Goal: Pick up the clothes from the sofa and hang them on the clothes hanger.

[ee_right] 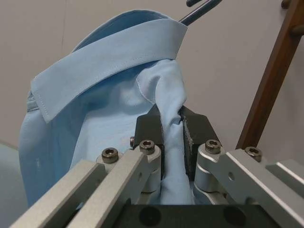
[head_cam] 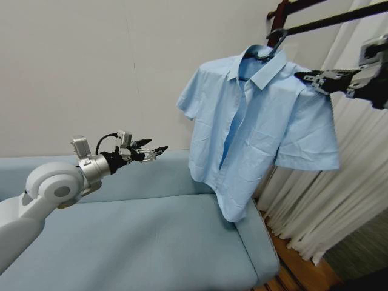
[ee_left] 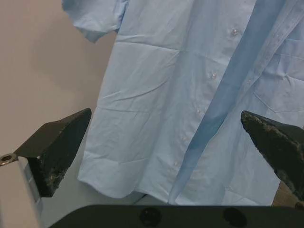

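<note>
well, our right hand pinches the shirt at its shoulder, left hand spread; releasing before the hanger seats could drop it.

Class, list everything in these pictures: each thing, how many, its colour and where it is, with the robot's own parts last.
shirt: 1, light blue, on the hanger
hanger: 1, dark, hook at the rack
rack: 1, dark brown, above the shirt
sofa: 1, light blue, below the shirt
curtain: 1, white, right of the sofa
left gripper: 1, black, open, above the sofa
right gripper: 1, black, shut on the shirt's shoulder
</note>
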Robot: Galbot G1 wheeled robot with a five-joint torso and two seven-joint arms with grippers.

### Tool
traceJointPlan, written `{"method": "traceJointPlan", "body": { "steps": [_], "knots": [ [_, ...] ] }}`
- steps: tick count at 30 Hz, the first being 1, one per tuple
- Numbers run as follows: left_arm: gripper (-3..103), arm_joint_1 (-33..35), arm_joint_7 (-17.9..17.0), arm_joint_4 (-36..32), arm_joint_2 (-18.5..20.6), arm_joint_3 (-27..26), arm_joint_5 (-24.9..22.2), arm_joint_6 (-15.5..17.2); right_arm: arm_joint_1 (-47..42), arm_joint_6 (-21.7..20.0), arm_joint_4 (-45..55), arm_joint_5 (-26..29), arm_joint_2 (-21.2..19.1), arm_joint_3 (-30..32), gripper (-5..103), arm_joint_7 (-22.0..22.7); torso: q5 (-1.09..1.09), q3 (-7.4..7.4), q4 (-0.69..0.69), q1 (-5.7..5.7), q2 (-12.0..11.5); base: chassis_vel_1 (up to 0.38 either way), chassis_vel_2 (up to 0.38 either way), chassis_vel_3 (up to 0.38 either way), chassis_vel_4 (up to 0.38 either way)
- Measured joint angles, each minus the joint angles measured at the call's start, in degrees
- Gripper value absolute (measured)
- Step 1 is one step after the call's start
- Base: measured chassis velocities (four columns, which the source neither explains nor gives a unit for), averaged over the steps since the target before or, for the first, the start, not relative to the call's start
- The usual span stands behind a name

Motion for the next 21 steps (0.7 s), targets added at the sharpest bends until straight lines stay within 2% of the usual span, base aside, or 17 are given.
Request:
{"method": "traceJointPlan", "body": {
  "steps": [5, 7, 12, 17, 21],
  "knots": [
    [100, 0.9, 0.0, -0.9, 0.8, -1.1, -0.3, -0.1, -1.2, 1.4, 0.3, -1.6, 3.1, -1.2, 9, 1.3, -0.01, 0.00, 0.05, 0.00, 0.0, 0.000, 0.000, 0.000, 0.000],
    [100, 1.1, -0.3, -1.6, 0.9, -1.3, -0.5, -0.1, -4.6, 2.0, -1.1, -3.0, 6.0, 1.2, 9, 1.9, -0.03, 0.01, 0.07, 0.00, 0.0, 0.000, 0.000, 0.000, 0.000],
    [100, 0.9, -1.9, -3.7, 1.2, -1.4, -1.5, -0.2, -9.1, 4.3, -3.8, -6.6, 10.9, 2.7, 9, 1.6, -0.01, 0.01, 0.02, 0.00, 0.0, 0.000, 0.000, 0.000, 0.000],
    [100, 0.2, -2.9, -4.7, 1.8, -1.4, -2.3, -0.4, -11.2, 5.4, -5.1, -7.5, 14.0, 3.7, 9, 1.8, -0.02, 0.01, 0.01, 0.00, 0.0, 0.000, 0.000, 0.000, 0.000],
    [100, -0.2, -4.4, -6.3, 3.5, -2.7, -3.8, -1.1, -16.5, 9.2, -9.2, -10.2, 18.6, 4.9, 9, 1.4, -0.03, 0.01, 0.04, 0.00, 0.0, 0.000, 0.000, 0.000, 0.000]
  ]
}}
